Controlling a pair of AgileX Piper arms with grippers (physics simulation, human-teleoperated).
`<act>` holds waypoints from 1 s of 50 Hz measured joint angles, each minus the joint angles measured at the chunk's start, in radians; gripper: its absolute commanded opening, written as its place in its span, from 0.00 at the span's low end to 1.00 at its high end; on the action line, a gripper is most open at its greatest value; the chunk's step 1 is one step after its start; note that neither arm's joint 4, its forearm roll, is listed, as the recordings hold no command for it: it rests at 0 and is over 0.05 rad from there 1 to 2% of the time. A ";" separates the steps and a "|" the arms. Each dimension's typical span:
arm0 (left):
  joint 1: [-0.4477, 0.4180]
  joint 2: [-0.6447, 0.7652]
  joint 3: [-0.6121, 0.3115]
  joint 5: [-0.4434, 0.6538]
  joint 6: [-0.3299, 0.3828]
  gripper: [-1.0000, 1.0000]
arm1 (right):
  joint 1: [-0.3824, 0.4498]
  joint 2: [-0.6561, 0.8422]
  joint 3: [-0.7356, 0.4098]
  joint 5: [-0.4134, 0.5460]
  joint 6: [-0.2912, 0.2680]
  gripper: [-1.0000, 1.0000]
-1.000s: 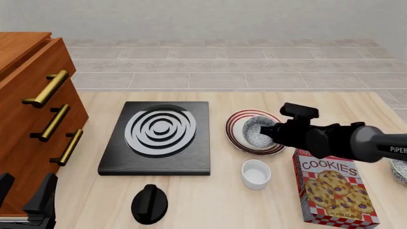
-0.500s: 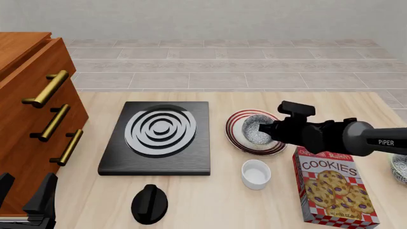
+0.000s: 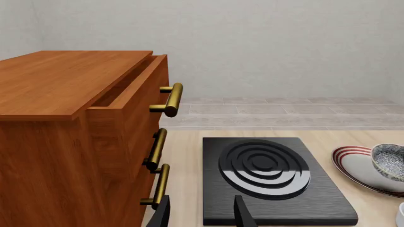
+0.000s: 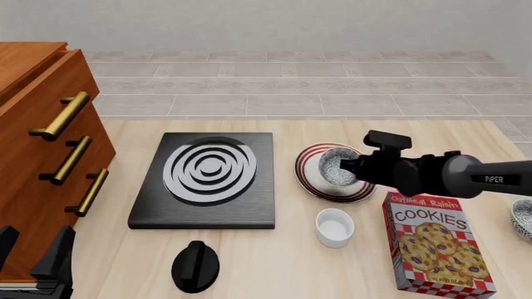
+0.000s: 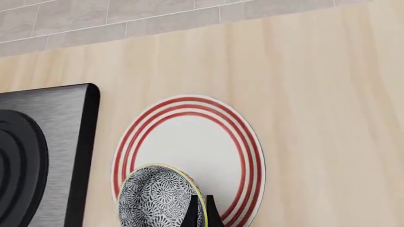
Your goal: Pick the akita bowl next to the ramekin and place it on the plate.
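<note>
The akita bowl (image 4: 332, 166) is over the middle of the red-ringed plate (image 4: 302, 173), slightly tilted. My right gripper (image 4: 347, 167) is shut on its rim. In the right wrist view the two thin fingers (image 5: 191, 213) pinch the rim of the patterned bowl (image 5: 158, 199) above the plate (image 5: 189, 142). I cannot tell whether the bowl touches the plate. The white ramekin (image 4: 334, 227) stands on the table nearer than the plate. My left gripper (image 3: 200, 215) is open at the near left corner (image 4: 33, 261), holding nothing. The left wrist view also catches the bowl (image 3: 388, 161) and plate (image 3: 353, 163).
A black burner (image 4: 208, 177) with white rings lies left of the plate, and a black knob (image 4: 195, 266) sits nearer. A cookies box (image 4: 437, 246) lies at the right under my right arm. A wooden drawer cabinet (image 4: 46, 156) fills the left side. Another patterned bowl (image 4: 522, 219) shows at the right edge.
My right gripper has carried the bowl a little farther back over the plate's middle. The left arm has not moved.
</note>
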 measured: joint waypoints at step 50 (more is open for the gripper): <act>0.000 0.000 0.000 0.000 0.000 1.00 | 0.011 0.103 -0.067 -0.017 -0.017 1.00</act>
